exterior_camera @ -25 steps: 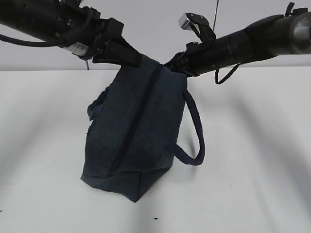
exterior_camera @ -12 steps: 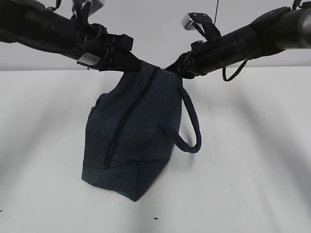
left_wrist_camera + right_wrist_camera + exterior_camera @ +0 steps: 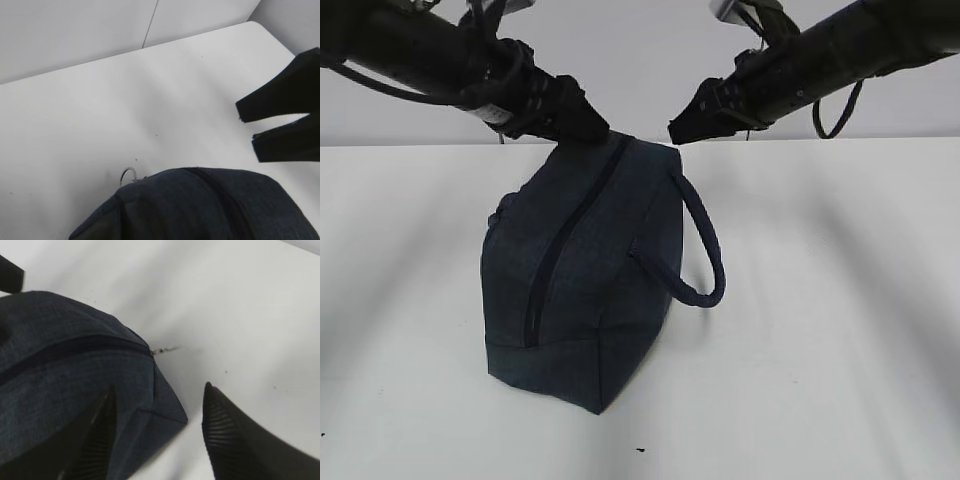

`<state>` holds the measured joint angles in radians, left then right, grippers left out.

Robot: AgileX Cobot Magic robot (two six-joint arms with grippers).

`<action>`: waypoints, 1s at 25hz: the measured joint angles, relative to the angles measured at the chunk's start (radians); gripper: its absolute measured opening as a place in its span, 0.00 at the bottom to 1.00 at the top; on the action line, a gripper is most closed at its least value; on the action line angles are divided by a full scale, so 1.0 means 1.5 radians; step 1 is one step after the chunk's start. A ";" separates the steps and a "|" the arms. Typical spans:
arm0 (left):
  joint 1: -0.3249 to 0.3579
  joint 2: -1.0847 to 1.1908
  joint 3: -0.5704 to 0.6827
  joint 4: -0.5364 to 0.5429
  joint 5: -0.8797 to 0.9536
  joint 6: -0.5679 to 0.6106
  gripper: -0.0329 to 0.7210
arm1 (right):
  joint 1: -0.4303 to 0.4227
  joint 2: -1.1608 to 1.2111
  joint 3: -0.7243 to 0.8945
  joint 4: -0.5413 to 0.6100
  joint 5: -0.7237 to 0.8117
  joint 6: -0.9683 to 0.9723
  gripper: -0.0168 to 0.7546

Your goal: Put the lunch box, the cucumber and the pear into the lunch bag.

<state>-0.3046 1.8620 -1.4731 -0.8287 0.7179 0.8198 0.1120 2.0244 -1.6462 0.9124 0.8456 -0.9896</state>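
- My left end effector, black and wedge-tipped, hangs at the top left corner of the dark navy fabric lunch bag. A second ago it was clamped on that corner, holding it up while the bag's base rested on the desk. From the exterior view I cannot tell whether it still touches the cloth.
- The bag now stands on the white desk on its own base, upright and leaning slightly. Its top zipper looks closed along the whole ridge, and one rounded loop handle droops off its right side.
- The zipper's silver ring pull lies at the far end of the bag, sticking out from the zipper's end above the desk.
- My right end effector has let go and lifted. It sits just above and to the right of the bag's top right corner with clear air beneath it, and its two ribbed fingers stand spread, one on either side of the bag's end in the wrist view.
- The green-lidded lunch box, the cucumber and the pear appear in no view. With the zipper shut they are most likely inside, though the pictures cannot confirm it.
- I read this release as the step that closes the job: the bag is packed, zipped and left standing.
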 joint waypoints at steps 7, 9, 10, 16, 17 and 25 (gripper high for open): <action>0.000 -0.065 0.000 0.128 0.008 -0.063 0.59 | 0.000 -0.077 0.000 -0.190 0.043 0.161 0.58; 0.000 -0.087 0.000 0.165 0.011 -0.086 0.59 | 0.000 -0.107 0.000 -0.232 0.062 0.184 0.58; 0.000 -0.100 0.000 0.186 0.015 -0.102 0.59 | 0.000 -0.121 0.000 -0.246 0.073 0.196 0.58; 0.000 -0.168 0.000 0.293 0.074 -0.186 0.59 | 0.000 -0.200 0.000 -0.353 0.156 0.308 0.58; 0.000 -0.178 0.000 0.307 0.092 -0.200 0.59 | 0.000 -0.214 0.000 -0.365 0.173 0.323 0.59; 0.000 -0.224 0.000 0.385 0.228 -0.341 0.58 | 0.000 -0.276 0.000 -0.451 0.260 0.467 0.61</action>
<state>-0.3046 1.5257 -1.4731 -0.2505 1.0606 0.3077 0.1120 1.6100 -1.6462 0.2358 1.2355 -0.2888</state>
